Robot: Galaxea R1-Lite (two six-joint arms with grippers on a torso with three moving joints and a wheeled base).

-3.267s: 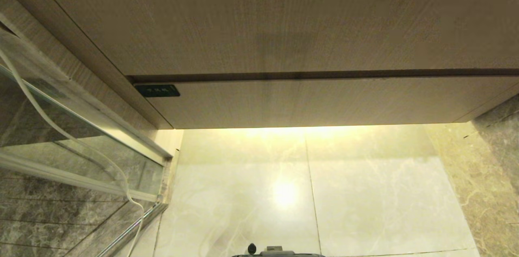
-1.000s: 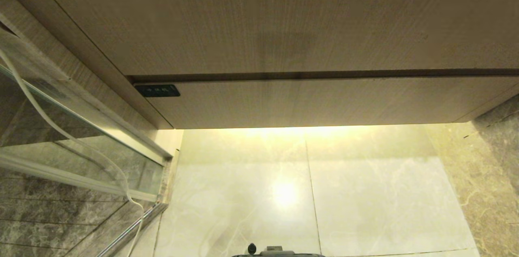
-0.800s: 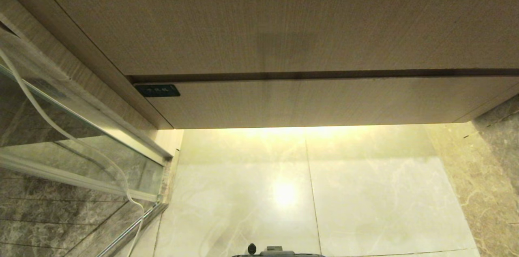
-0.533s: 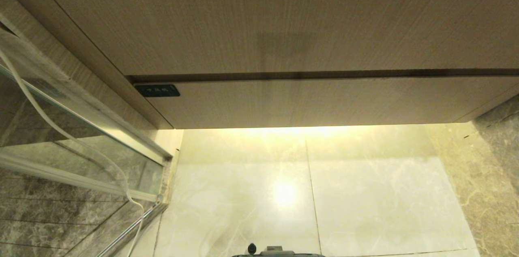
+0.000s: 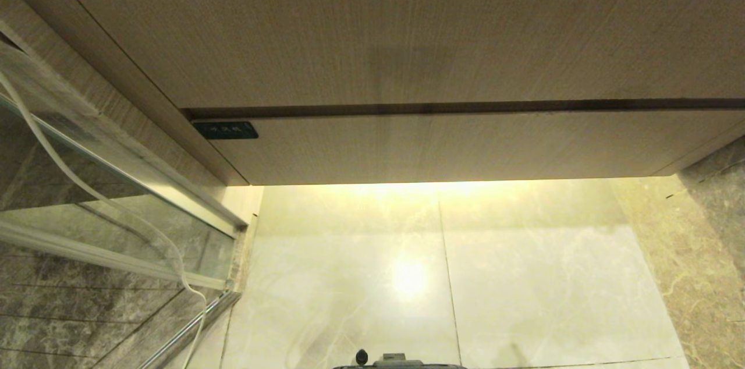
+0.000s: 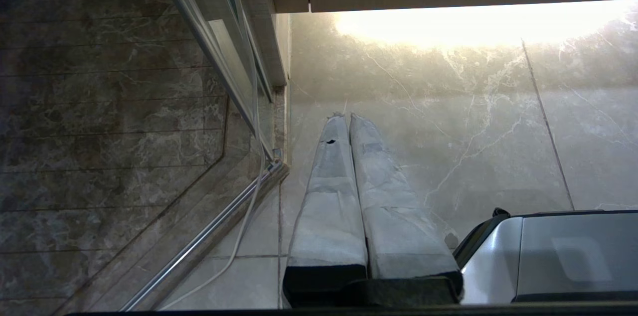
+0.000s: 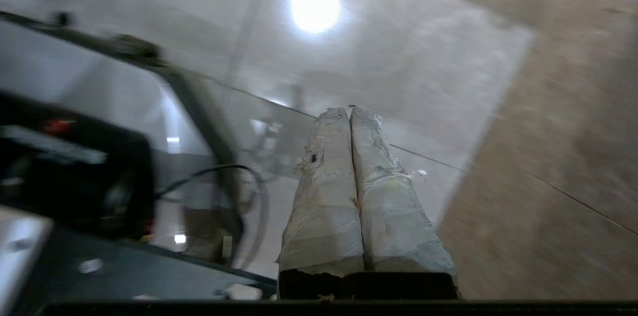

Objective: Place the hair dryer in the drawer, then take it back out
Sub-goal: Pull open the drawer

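Drawer [image 5: 465, 145] fully closed, flush under the taller plain panel [image 5: 378, 25]; small dark label [image 5: 226, 130] at its left corner. Long axis runs left-right across head view, lit floor tile [image 5: 524, 276] below it. No handle on the front; dark gap along top edge looks like the only place to hook, as a guess.

Hair dryer: not visible in any view. Can't say where it sits.

Neither arm in head view. Left gripper [image 6: 347, 115]: fingers pressed together, nothing held, pointing down at floor beside the glass shower door [image 6: 219, 57] and a white cord [image 6: 249, 196]. Looks parked low by the robot base [image 6: 558, 251]. Drawer's lower edge seen beyond and above its tips.

Right gripper [image 7: 349, 108]: fingers also pinched tight, empty, picture smeared so prob. mid-swing. Aimed at floor tile w/ base on one side and brown stone [image 7: 558, 156] on the other. Drawer not in its view at all, so not yet lined up w/ the front.

Judgement: very start of task; opening the drawer comes first. Right arm prob. the working one. Drawer lies up and ahead of both grippers, well apart from either. Key thing for next move: getting fingertips up to that top gap, square to the front.
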